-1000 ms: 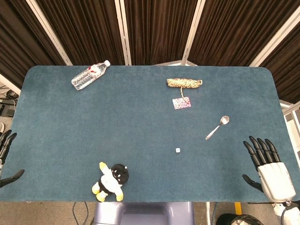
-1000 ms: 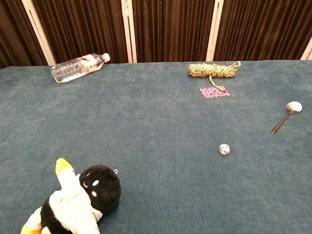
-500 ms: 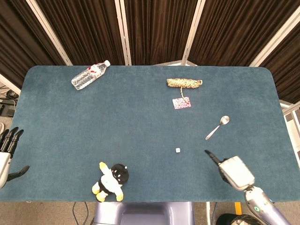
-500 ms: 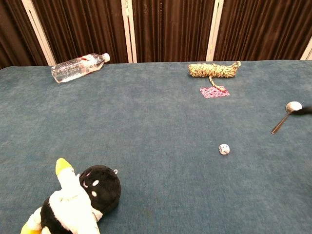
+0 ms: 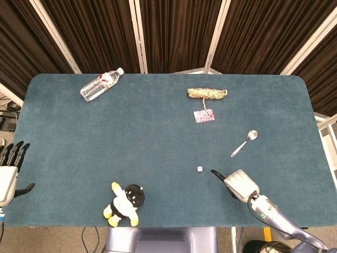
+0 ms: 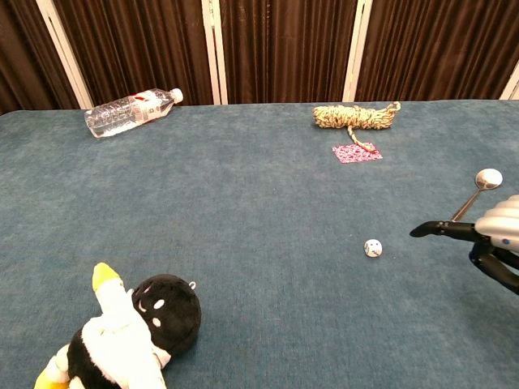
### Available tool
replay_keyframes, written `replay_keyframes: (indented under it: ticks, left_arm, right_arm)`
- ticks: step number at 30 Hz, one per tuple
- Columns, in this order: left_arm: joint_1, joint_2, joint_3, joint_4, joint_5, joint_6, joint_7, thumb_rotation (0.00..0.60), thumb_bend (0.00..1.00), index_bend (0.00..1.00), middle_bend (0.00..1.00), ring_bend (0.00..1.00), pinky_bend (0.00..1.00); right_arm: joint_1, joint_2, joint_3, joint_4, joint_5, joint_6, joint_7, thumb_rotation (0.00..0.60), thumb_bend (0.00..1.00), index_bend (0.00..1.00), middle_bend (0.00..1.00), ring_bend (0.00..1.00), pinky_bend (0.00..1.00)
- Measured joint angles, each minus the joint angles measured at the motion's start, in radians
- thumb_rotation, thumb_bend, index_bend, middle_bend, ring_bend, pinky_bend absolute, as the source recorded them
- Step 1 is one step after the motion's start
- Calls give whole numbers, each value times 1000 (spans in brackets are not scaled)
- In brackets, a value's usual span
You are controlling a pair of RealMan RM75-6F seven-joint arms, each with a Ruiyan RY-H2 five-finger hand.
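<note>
My right hand (image 5: 236,184) (image 6: 485,241) hovers over the blue table (image 5: 158,132) near its front edge, fingers apart and holding nothing. One dark fingertip reaches left toward a small white die (image 5: 200,168) (image 6: 373,248), a short gap away. A metal spoon (image 5: 244,143) (image 6: 476,191) lies just behind the hand. My left hand (image 5: 9,171) stays at the table's left edge, fingers spread and empty; the chest view does not show it. A black, white and yellow plush penguin (image 5: 124,204) (image 6: 126,332) lies at the front, left of centre.
A clear water bottle (image 5: 101,84) (image 6: 130,110) lies on its side at the back left. A coiled rope bundle (image 5: 207,93) (image 6: 355,116) sits at the back, with a small pink patterned card (image 5: 204,116) (image 6: 357,153) in front of it. Dark curtains hang behind the table.
My right hand has swung in from the table's right edge, leftward over the surface, ending near the die. The left hand has shifted slightly. Objects have not moved.
</note>
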Motion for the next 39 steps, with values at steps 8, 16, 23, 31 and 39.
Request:
replay_keyframes:
  ticks: [8, 16, 23, 31, 39]
  left_arm:
    - [-5, -12, -2, 2, -15, 0, 23, 600, 0, 0, 0, 0, 0]
    - [-9, -17, -1, 6, -25, -1, 35, 600, 0, 0, 0, 0, 0]
    - [-9, -19, 0, 5, -28, 1, 36, 600, 0, 0, 0, 0, 0]
    - [-10, -17, 5, 6, -21, 3, 31, 600, 0, 0, 0, 0, 0]
    - [-12, -18, 8, 5, -19, 2, 32, 600, 0, 0, 0, 0, 0]
  right_arm:
    - [36, -40, 14, 11, 67, -44, -40, 600, 845, 0, 707, 714, 1000]
    - [59, -66, 20, 3, 115, -66, -98, 600, 846, 0, 707, 715, 1000]
    - [83, -106, 30, 0, 179, -85, -157, 600, 845, 0, 708, 714, 1000]
    - [96, -117, 21, -4, 213, -81, -185, 600, 846, 0, 708, 715, 1000]
    - [100, -109, 8, -1, 231, -69, -196, 600, 845, 0, 709, 714, 1000]
